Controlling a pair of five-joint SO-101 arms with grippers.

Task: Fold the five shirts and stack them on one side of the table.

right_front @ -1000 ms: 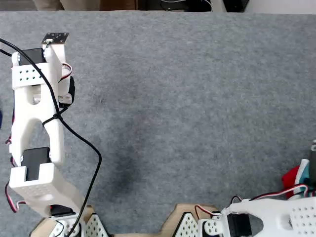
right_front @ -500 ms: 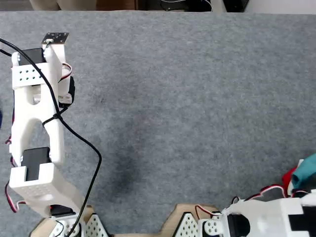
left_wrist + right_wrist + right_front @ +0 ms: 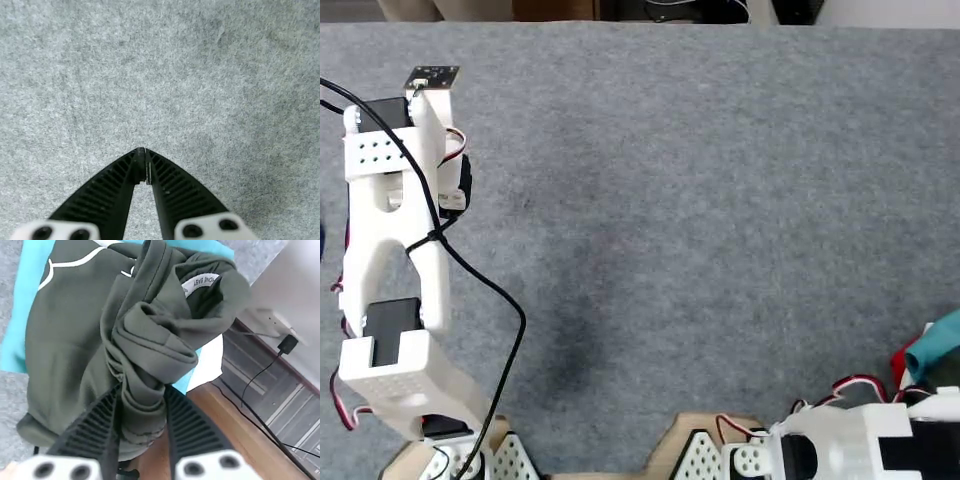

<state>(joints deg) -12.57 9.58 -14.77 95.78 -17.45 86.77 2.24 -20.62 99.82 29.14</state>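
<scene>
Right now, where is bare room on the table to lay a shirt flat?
The table is bare across its middle, from the left arm along the left edge to the right edge. The left gripper hangs shut over bare felt. It is crowded at the near right corner, where the right gripper grips the dark green shirt over a teal shirt.

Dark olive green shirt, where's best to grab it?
Probably the thick bunched ridge of the dark olive green shirt, coming from above, where the right gripper pinches it: the gathered folds stand proud of the teal shirt beneath.
</scene>
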